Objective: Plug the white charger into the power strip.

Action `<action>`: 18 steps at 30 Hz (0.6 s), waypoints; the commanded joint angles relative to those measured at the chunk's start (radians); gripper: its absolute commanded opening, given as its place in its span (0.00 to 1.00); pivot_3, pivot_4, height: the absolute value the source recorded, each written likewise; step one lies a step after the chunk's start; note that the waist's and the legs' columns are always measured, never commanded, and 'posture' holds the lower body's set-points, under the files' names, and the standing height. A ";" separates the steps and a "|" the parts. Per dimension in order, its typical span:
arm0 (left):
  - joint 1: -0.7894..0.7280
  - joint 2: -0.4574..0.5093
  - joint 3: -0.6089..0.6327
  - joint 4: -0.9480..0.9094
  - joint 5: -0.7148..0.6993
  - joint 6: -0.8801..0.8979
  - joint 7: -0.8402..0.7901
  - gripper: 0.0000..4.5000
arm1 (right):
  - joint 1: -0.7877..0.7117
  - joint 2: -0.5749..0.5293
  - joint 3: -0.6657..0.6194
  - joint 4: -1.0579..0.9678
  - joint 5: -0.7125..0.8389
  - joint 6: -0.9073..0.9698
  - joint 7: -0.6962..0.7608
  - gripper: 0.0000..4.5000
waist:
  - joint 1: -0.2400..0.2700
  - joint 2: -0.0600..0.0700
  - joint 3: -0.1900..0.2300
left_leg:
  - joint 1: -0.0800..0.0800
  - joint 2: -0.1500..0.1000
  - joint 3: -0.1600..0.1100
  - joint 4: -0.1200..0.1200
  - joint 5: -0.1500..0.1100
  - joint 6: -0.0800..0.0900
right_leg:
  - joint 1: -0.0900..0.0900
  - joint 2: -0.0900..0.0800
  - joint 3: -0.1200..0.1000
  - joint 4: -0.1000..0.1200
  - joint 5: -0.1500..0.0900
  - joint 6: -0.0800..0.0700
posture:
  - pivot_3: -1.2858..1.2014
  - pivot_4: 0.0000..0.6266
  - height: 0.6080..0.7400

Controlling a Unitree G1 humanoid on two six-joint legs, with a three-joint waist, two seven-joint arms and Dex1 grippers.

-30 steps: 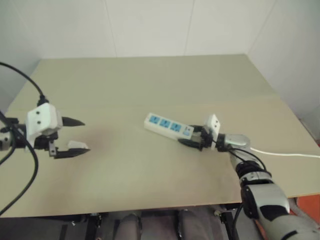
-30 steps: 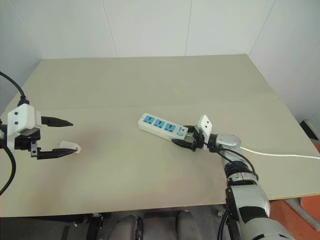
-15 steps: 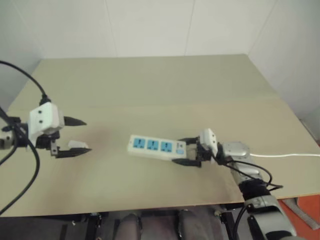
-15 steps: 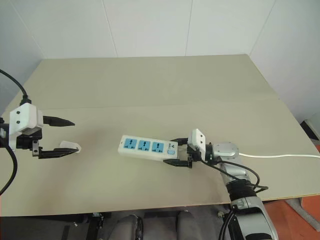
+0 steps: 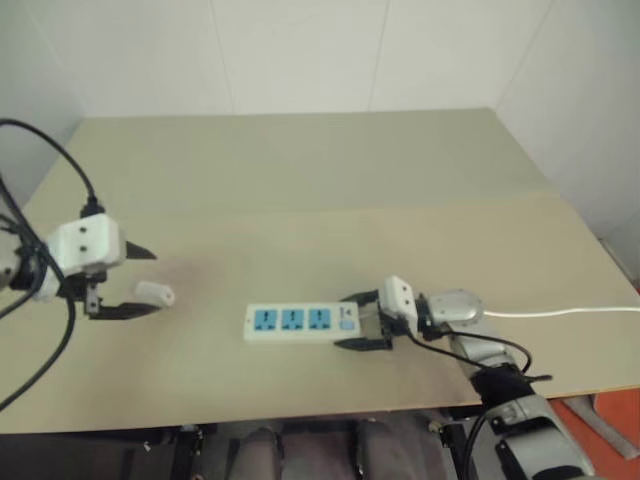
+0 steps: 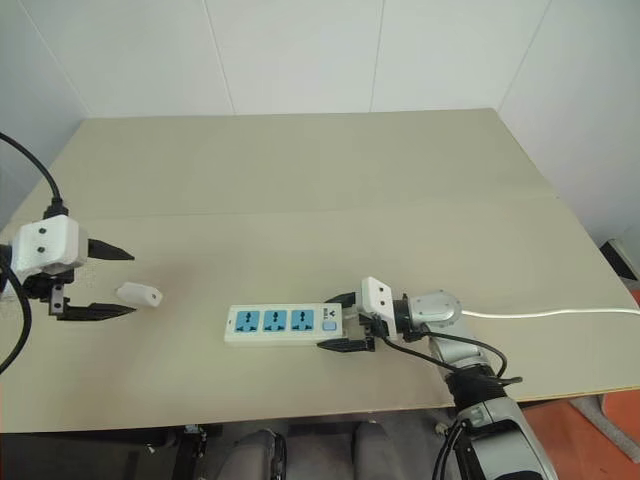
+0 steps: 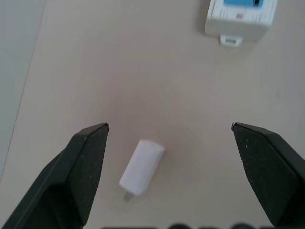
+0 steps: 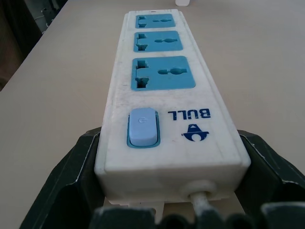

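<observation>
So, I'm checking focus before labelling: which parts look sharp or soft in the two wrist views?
Right wrist view: the power strip is crisp at its switch and logo, softening toward the far sockets. Left wrist view: the white charger is fairly sharp, and the left gripper fingers look crisp.

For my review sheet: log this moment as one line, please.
left claw: open, straddling white charger | right claw: gripping power strip at switch end | charger unplugged

head pair overhead, wrist cameras close
</observation>
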 commanded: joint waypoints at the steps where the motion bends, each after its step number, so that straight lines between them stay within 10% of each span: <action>1: -0.069 0.022 -0.067 0.033 0.075 -0.059 -0.007 1.00 | -0.017 0.014 0.010 -0.002 -0.003 -0.023 -0.015 0.76 | 0.000 0.000 0.000 | 0.000 0.000 0.000 0.000 0.000 0.000 | 0.000 0.000 0.000 0.000 0.000 0.000 | 0.52 0.24 1.00; 18: -0.379 -0.137 -0.409 0.288 0.387 -0.298 -0.074 1.00 | -0.006 0.023 0.006 0.004 0.010 -0.009 -0.038 0.76 | 0.001 0.000 0.000 | 0.000 0.001 0.000 0.001 0.000 0.000 | 0.000 0.001 0.000 0.001 0.000 0.000 | 0.52 0.24 1.00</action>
